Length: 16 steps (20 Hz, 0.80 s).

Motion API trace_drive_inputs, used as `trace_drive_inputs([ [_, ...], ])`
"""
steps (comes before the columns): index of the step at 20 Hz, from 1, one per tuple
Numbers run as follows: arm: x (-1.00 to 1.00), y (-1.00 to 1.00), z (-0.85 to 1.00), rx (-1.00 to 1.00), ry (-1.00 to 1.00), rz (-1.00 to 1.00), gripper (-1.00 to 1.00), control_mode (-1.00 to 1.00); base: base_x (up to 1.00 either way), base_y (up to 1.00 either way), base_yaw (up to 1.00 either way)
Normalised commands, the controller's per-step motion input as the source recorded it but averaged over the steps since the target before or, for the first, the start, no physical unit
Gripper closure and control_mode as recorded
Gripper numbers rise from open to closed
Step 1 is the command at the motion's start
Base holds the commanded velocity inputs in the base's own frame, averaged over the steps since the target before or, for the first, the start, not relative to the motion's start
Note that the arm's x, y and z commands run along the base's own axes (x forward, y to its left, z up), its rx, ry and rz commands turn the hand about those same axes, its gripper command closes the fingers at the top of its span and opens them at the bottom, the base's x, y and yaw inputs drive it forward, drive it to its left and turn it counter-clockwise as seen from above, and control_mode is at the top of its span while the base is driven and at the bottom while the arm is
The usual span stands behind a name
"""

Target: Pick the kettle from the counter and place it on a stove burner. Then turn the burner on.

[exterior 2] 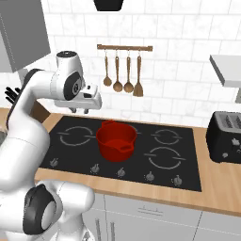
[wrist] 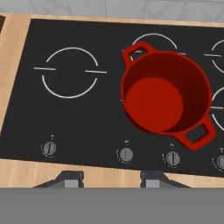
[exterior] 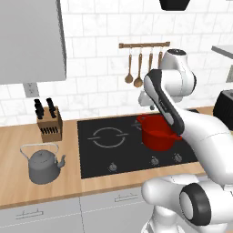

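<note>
One unlabelled kettle (exterior: 44,165) on counter (exterior: 13,136).

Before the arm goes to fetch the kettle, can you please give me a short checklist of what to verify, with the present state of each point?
1. Kettle upright on the counter, handle up: ok.
2. End effector holds nothing, fingers apart: ok.
3. End effector near the kettle: not ok; it hangs over the cooktop beside the red pot.
4. Large left burner free for the kettle: ok.
5. Way between kettle and burner free: ok; the knife block stands further back.
6. Burner knobs off: cannot tell.
</note>
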Motion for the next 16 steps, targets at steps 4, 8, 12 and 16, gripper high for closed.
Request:
trace_drive_inputs([
  [4,-0.35,0.19,0.0,-0.04,-0.09,0.03,-1.0,-1.0,0.0,0.0,0.0],
  [8,-0.61,0.74,0.0,0.0,-0.09,0.06,-1.0,-1.0,0.0,0.0,0.0],
  [12,-0.77,0.82,0.0,-0.01,-0.01,0.27,-1.0,-1.0,0.0,0.0,0.0],
  [16,-0.67,0.98,-0.04,-0.03,-0.05,0.36,-1.0,-1.0,0.0,0.0,0.0],
])
